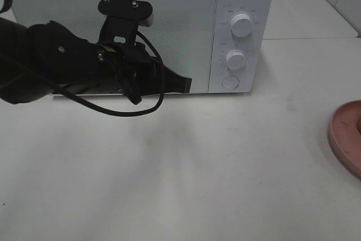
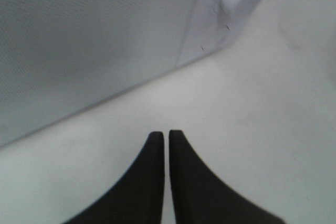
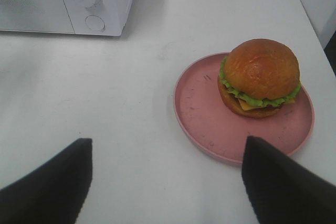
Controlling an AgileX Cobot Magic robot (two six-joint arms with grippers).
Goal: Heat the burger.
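A: Where's the burger (image 3: pixel 260 77)?
B: On the pink plate (image 3: pixel 202 114), off to the right on the bench (image 1: pixel 186 167), well apart from the microwave (image 1: pixel 141 32).
A: And the jaws?
B: Left gripper (image 2: pixel 167 139) clenched, empty, by the closed door. Right gripper (image 3: pixel 165 174) spread wide, holding nothing.

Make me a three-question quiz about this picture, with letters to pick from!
1. Where does the burger sit?
A. on the pink plate
B. inside the microwave
C. on the bare table

2. How many round knobs does the microwave have?
A. one
B. two
C. five

3. How is the microwave door?
A. wide open
B. missing
C. closed

Answers:
1 A, the right wrist view shows it resting on the plate.
2 B, two white knobs stand one above the other, over a round button.
3 C, the door lies flat against the front.
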